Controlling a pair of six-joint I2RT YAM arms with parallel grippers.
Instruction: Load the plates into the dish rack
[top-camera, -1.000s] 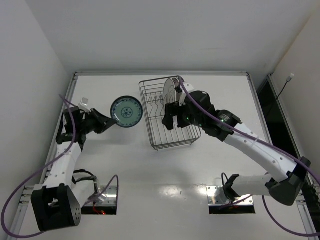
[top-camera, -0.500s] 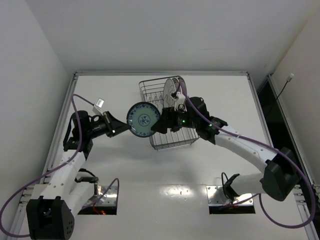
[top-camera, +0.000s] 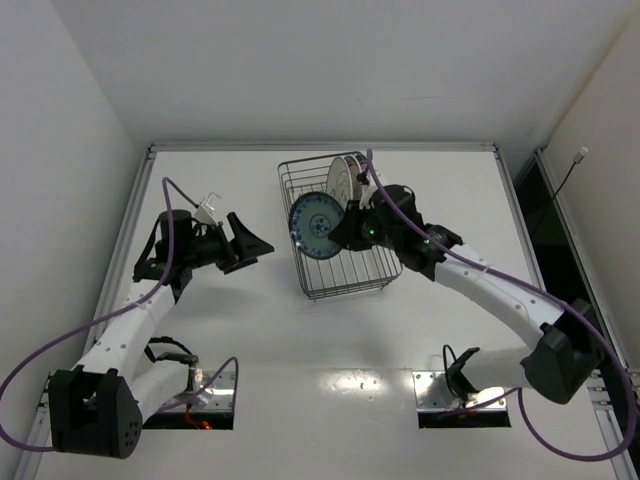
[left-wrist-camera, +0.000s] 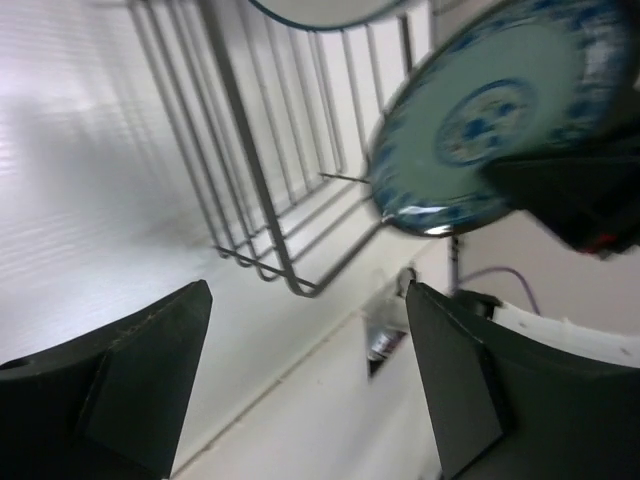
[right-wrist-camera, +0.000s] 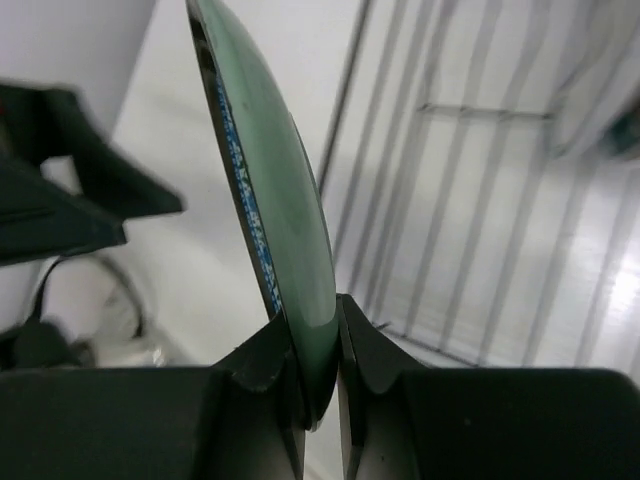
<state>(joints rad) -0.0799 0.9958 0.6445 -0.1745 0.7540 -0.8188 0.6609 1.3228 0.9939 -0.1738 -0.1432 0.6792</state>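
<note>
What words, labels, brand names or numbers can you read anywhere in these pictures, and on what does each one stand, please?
No text can be read.
The teal-patterned plate shows only a decorative pattern, no lettering.
The dish rack is bare wire, with no label visible.
The small white tag on the left arm's cable is too small to tell whether it bears any text.

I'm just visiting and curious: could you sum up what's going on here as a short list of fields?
Right hand: shut on the teal plate, held on edge by the dish rack
Left hand: open, empty, beside the rack
Already in rack: white plate, upright, far end
</note>
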